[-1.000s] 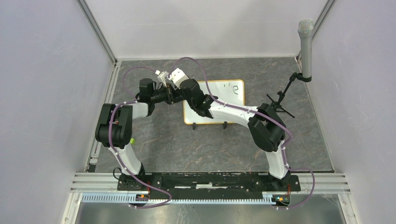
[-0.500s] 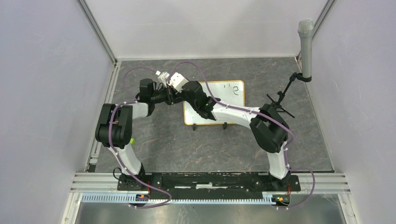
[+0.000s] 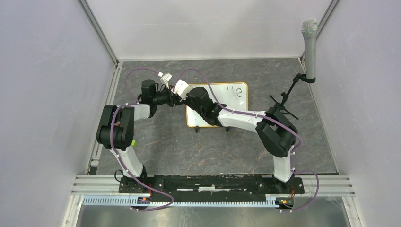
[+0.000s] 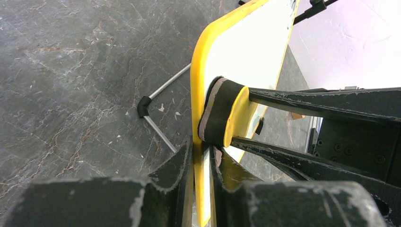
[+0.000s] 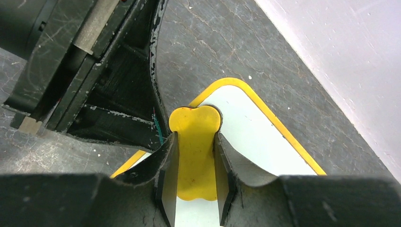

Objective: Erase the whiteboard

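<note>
The whiteboard (image 3: pixel 231 101) lies in the middle of the table, with a yellow-orange frame and dark marks near its far right corner (image 3: pixel 236 89). My left gripper (image 3: pixel 181 100) is shut on the board's left edge; in the left wrist view (image 4: pixel 202 151) the yellow frame (image 4: pixel 201 71) runs between its fingers. My right gripper (image 3: pixel 190 101) is shut on a yellow eraser (image 5: pixel 196 151). The eraser's black felt pad (image 4: pixel 215 113) presses on the white face near the far left corner (image 5: pixel 227 90). The board's left part is hidden under both wrists in the top view.
A grey microphone (image 3: pixel 309 47) stands on a black tripod (image 3: pixel 283 103) at the right, close to the right wall. Two black clip feet (image 3: pixel 228 126) stick out at the board's near edge. Grey walls surround the dark stone-pattern table (image 3: pixel 156 142).
My right wrist has shifted a little toward the near side along the board's left part, the eraser still in it. The left arm has stayed put.
</note>
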`<state>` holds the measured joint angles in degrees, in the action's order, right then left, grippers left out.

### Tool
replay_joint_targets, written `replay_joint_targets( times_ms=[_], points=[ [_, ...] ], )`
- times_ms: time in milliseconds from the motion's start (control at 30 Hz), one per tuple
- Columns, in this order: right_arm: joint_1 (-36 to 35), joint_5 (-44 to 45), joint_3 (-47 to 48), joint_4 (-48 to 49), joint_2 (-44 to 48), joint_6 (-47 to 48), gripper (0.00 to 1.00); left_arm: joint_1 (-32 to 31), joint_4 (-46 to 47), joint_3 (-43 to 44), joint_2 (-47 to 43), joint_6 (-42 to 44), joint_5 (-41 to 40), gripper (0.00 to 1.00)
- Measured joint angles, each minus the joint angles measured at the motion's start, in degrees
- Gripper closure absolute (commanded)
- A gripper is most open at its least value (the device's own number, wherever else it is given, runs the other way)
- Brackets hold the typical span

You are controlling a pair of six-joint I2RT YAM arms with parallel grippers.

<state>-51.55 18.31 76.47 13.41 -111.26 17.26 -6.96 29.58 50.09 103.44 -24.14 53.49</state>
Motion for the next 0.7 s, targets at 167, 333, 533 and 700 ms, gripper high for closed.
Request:
replay_joint_targets(
  times_ms=[167,333,533,700],
  points=[
    [0.04,0.46,-2.60,1.16,1.49,-1.51,0.66,-0.04,-0.20,0.00,0.00,0.07,0.33,0.98],
    [0.66,1.31,-7.26,1.11,4.68,-4.42,0.66,-0.04,-0.17,0.00,0.00,0.09,0.35,0.98],
    [2.58,1.75,-12.85,1.38,9.05,-7.63,0.66,-0.20,0.15,0.00,0.00,0.11,0.15,0.98],
    [4.22,2.34,-15.96,1.66,11.74,-9.31,0.66,-0.24,0.52,0.00,-0.07,0.11,0.07,0.98]
  ],
)
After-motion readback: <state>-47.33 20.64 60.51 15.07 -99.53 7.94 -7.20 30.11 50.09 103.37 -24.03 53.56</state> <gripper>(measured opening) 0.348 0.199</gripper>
